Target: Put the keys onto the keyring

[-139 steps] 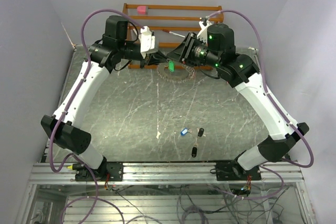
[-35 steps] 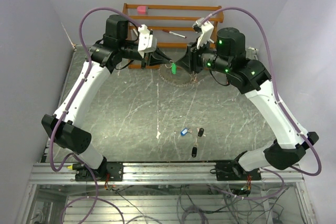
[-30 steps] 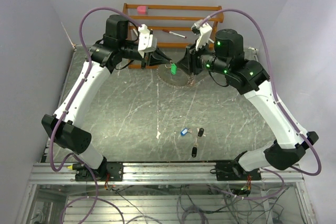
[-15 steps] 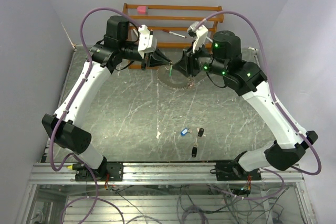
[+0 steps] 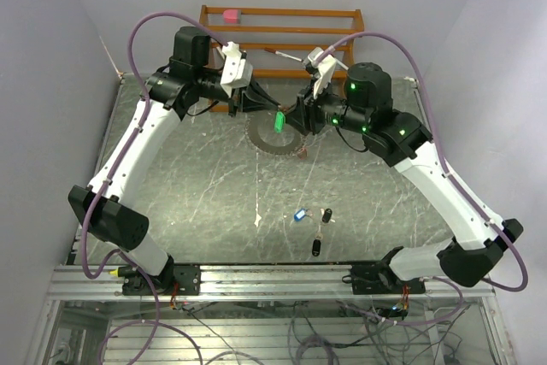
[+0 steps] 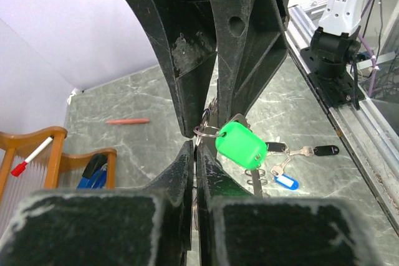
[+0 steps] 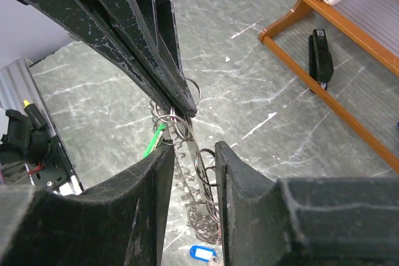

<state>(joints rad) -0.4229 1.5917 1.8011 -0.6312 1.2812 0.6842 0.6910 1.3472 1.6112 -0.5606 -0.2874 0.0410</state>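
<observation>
The keyring (image 5: pixel 265 149) is held over the far part of the table (image 5: pixel 197 179), a green key (image 6: pixel 242 144) on it, pinched in the closed left gripper (image 6: pixel 194 147), its coils between the slightly parted right gripper (image 7: pixel 192 151), contact unclear, fingers hiding much of it, while the other keys (image 5: pixel 298 214) lie nearer.

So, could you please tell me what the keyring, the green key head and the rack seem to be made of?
The keyring looks metal: silvery, glinting, toothed rim. The green key head looks plastic: smooth, evenly bright, slightly glossy. The rack seems wooden: orange-brown rails, perhaps varnished.
</observation>
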